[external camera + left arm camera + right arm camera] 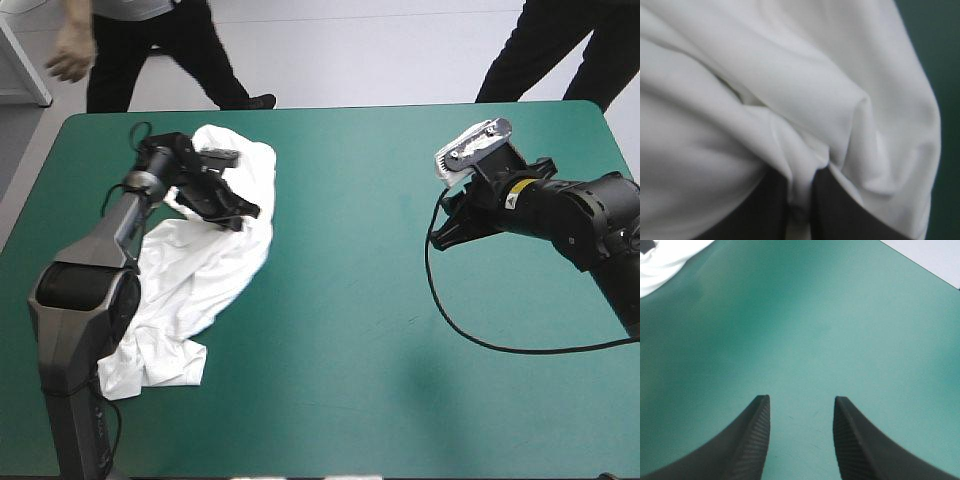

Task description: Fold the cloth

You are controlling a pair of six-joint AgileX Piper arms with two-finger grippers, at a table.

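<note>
White T-shirt (215, 255) is found crumpled in a long heap on the left part of the teal-green worktop (350, 300), not yet spread flat. The left claw (238, 215) is pressed together on a fold near the garment's far end. The right claw (801, 399) is held spread over bare worktop, well apart from the cloth. Spreading is judged to be the step in hand. A second grasp by the right claw is called for next.

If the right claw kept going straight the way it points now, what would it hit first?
Most likely just the teal-green cover: the open right claw tilts down toward it with nothing between. The T-shirt lies well to one side of that line, though depth is hard to judge.
</note>
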